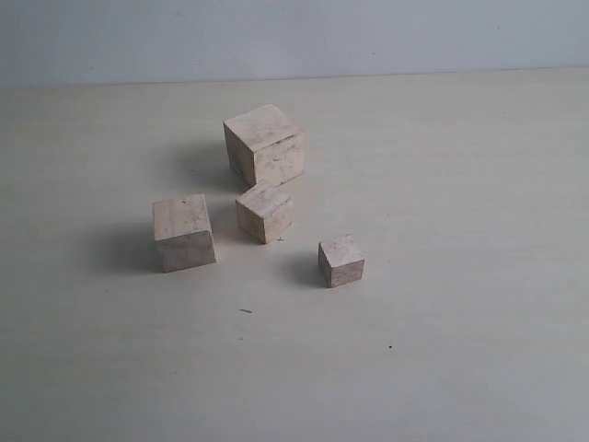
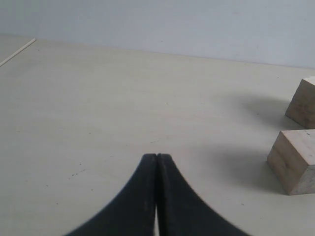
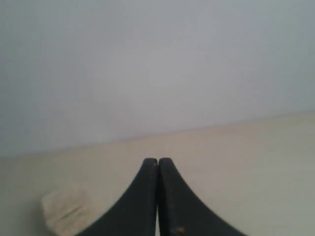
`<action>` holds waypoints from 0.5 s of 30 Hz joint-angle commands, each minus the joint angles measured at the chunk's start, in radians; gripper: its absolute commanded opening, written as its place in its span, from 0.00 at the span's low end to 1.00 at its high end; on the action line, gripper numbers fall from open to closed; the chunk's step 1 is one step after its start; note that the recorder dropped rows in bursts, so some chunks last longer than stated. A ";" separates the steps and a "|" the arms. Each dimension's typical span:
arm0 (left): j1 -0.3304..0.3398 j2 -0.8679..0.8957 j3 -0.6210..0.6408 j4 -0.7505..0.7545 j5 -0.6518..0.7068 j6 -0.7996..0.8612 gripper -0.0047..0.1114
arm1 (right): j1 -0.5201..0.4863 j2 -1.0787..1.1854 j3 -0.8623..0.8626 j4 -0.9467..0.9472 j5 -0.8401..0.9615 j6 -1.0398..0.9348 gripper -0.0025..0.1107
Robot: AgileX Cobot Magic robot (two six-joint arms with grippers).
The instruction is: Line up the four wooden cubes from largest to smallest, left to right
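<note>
Four pale wooden cubes sit in a loose cluster on the table in the exterior view. The largest cube [image 1: 264, 145] is farthest back. The second largest cube [image 1: 183, 232] stands at the left. A smaller cube [image 1: 265, 211] lies between them, turned at an angle. The smallest cube [image 1: 340, 260] is at the front right. Neither arm shows in the exterior view. My left gripper [image 2: 157, 156] is shut and holds nothing, with two cubes [image 2: 295, 161] [image 2: 303, 103] off to its side. My right gripper [image 3: 158, 160] is shut and holds nothing, with one blurred cube [image 3: 66, 211] beside it.
The pale table [image 1: 460, 230] runs back to a light grey wall [image 1: 368, 37]. A table edge [image 2: 17, 51] shows in the left wrist view.
</note>
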 commanded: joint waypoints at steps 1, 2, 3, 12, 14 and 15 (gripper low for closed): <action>0.000 -0.006 0.003 -0.001 -0.011 -0.009 0.04 | 0.112 0.272 -0.133 0.212 0.203 -0.222 0.02; 0.000 -0.006 0.003 -0.001 -0.011 -0.009 0.04 | 0.133 0.316 -0.154 0.265 0.242 -0.287 0.02; 0.000 -0.006 0.003 -0.001 -0.011 -0.009 0.04 | 0.160 0.366 -0.176 0.337 0.259 -0.342 0.02; 0.000 -0.006 0.003 -0.001 -0.011 -0.009 0.04 | 0.188 0.611 -0.234 0.794 0.186 -0.391 0.02; 0.000 -0.006 0.003 -0.001 -0.011 -0.009 0.04 | 0.188 0.636 -0.234 0.921 0.204 -0.509 0.02; 0.000 -0.006 0.003 -0.001 -0.011 -0.009 0.04 | 0.188 0.643 -0.234 0.945 0.212 -0.583 0.02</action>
